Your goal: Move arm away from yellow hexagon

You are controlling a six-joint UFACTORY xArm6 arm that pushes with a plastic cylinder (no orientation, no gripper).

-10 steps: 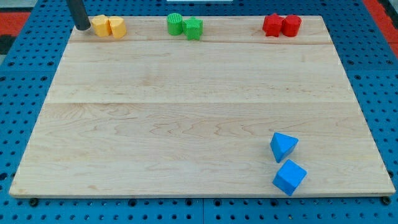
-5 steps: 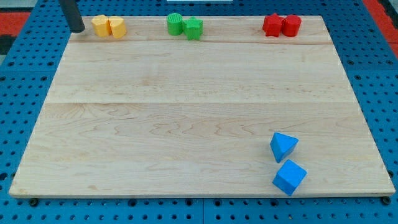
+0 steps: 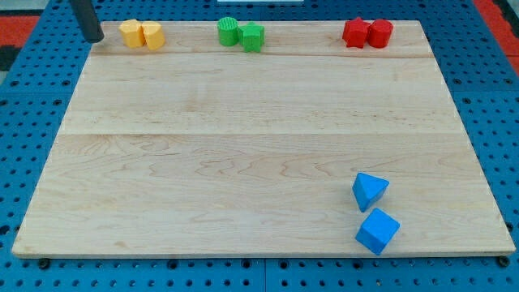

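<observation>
Two yellow blocks sit side by side at the board's top left: a yellow hexagon on the left and a second yellow block touching its right side. My tip is at the board's top left corner, to the left of the yellow hexagon, with a clear gap between them. The rod rises out of the view's top.
Two green blocks sit at the top middle. Two red blocks sit at the top right. A blue triangular block and a blue cube lie at the bottom right. The wooden board rests on a blue pegboard.
My tip has slid left, from beside the yellow hexagon toward the board's left corner. The gap between them has widened. No block has moved.
</observation>
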